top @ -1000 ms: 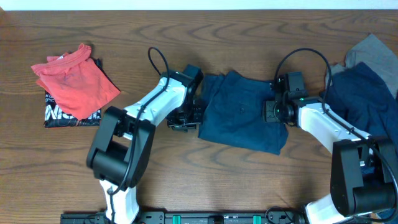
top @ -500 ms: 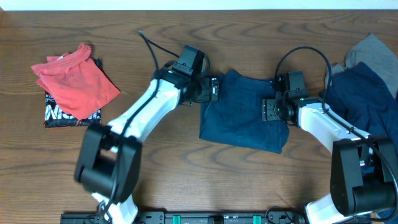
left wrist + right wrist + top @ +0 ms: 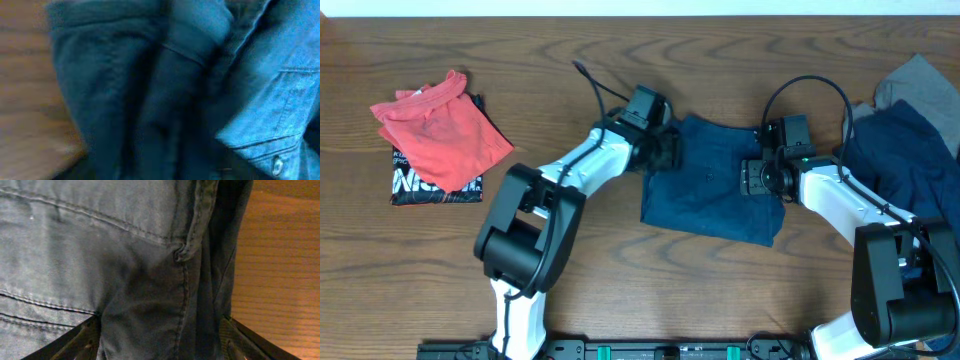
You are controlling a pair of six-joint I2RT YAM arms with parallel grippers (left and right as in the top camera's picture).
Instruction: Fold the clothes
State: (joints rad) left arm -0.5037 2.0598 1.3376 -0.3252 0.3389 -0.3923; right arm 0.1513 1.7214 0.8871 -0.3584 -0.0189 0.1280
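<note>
Left wrist only: garment button (image 3: 276, 165)

Blurred close-up of folded blue denim garment (image 3: 200, 90), metal button (image 3: 276, 164), wooden table (image 3: 25, 100) at left

Both arms (image 3: 585, 158) show white links, black joints and looping black cables (image 3: 808, 80).

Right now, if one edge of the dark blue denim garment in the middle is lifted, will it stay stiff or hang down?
The dark blue denim garment would probably hang down: the left wrist view shows soft folds. Its thick seams suggest it is heavy for cloth. It would likely drag, not slide, on the wooden table.
</note>
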